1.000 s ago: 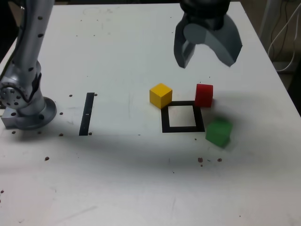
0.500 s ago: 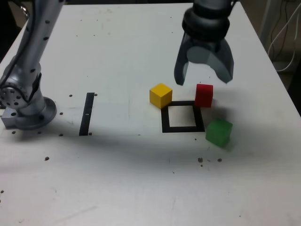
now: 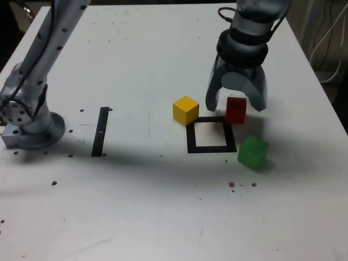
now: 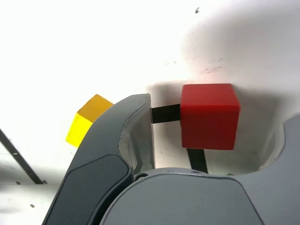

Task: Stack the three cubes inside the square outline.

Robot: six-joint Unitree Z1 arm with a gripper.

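Note:
The red cube (image 3: 235, 110) stands at the far right corner of the square outline (image 3: 190, 137), resting on its tape. My gripper (image 3: 235, 103) is lowered over it, open, one finger on each side with gaps showing. The wrist view shows the red cube (image 4: 209, 116) between the fingers (image 4: 136, 136), with black tape of the outline (image 4: 165, 113) beside and under it. At the outline's far left corner sits the yellow cube (image 3: 186, 110), also seen as the yellow cube (image 4: 86, 121) past one finger. The green cube (image 3: 253, 152) lies just off the outline's near right corner.
A narrow black strip (image 3: 100, 130) lies on the white table toward the exterior view's left. The arm's base (image 3: 27, 122) stands at the left edge. Small dark specks dot the tabletop. Cables hang past the table's right edge (image 3: 326, 32).
The gripper has come down from above the table to straddle the red cube, and its jaws have narrowed a little. The cubes have not moved.

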